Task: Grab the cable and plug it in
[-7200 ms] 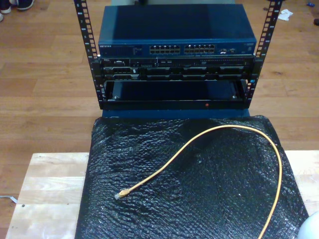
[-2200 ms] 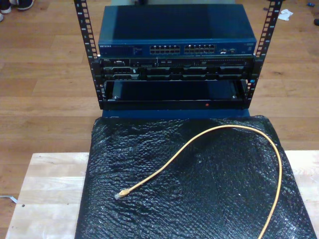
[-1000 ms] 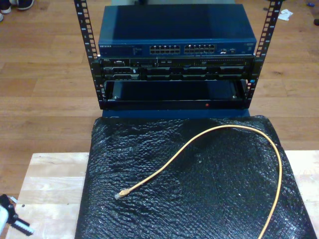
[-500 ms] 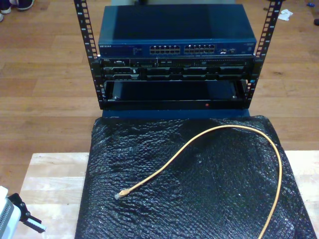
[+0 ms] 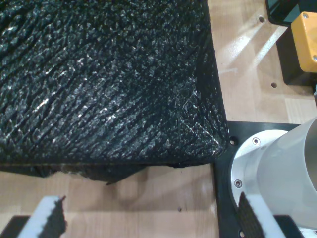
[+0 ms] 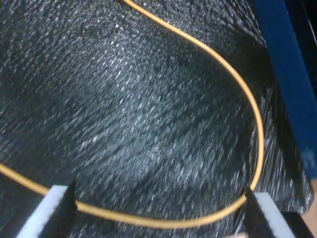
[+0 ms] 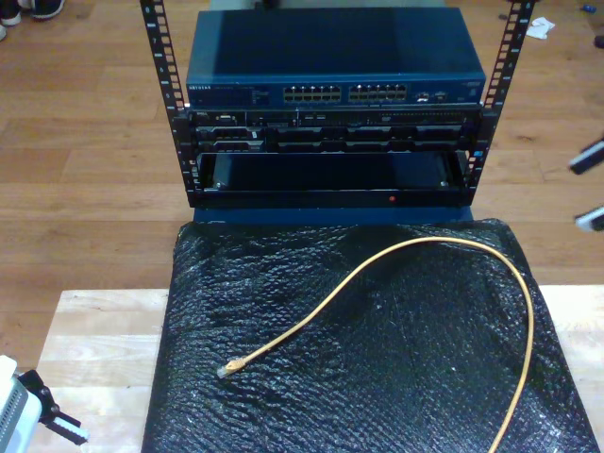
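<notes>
The yellow-orange cable point(image 7: 321, 307) lies in a long curve on the black mat point(image 7: 406, 377), and its clear plug point(image 7: 225, 370) rests towards the exterior view's lower left. My first gripper point(image 7: 49, 413) hangs at the exterior view's lower left corner over the wooden table, apart from the plug. In the first wrist view it point(image 5: 148, 215) is open over the table beside the mat point(image 5: 99, 74). At the exterior view's right edge, my second gripper point(image 7: 589, 187) is open. In the second wrist view it point(image 6: 158, 203) hangs above the cable's bend point(image 6: 218, 57), holding nothing.
A blue network switch point(image 7: 340, 92) with rows of ports sits in a black rack point(image 7: 330, 160) beyond the mat. The light wooden table point(image 7: 94, 349) lies under the mat. An arm's silver base point(image 5: 277, 173) and a yellow box point(image 5: 304, 39) stand near the mat's corner.
My first gripper came in at the exterior view's lower left and has shifted a good way. My second gripper's fingers have appeared at the exterior view's right edge. The cable has not moved.
</notes>
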Robot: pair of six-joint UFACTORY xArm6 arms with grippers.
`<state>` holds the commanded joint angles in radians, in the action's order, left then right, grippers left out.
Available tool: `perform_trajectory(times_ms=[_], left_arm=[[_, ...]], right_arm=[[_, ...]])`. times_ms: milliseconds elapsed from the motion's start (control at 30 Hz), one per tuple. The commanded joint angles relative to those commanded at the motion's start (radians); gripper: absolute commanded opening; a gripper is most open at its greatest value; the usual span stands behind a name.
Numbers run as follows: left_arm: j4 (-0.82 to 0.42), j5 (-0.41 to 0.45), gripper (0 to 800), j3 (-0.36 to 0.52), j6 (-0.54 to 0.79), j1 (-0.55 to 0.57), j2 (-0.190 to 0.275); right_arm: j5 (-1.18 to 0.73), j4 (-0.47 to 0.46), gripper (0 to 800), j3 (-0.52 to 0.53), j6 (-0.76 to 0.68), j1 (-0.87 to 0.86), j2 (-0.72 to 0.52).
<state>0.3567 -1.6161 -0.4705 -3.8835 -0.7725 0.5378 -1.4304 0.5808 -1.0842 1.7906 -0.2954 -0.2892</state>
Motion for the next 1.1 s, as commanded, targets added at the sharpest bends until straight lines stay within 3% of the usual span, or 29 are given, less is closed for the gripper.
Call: perform_trajectory(times_ms=[300,633,1100], left_arm=[[0.000,0.000,800,0.000,0.002,-0.002,-0.009],[0.000,0.008,800,0.000,0.002,-0.002,-0.012],[0.000,0.009,800,0.000,0.002,-0.002,-0.015]], right_arm=[[0.133,-0.126,792,0.003,-0.068,0.209,0.017],[0.284,-0.414,793,0.008,-0.249,0.508,0.091],[0.410,-0.519,792,0.014,-0.417,0.790,0.173]])
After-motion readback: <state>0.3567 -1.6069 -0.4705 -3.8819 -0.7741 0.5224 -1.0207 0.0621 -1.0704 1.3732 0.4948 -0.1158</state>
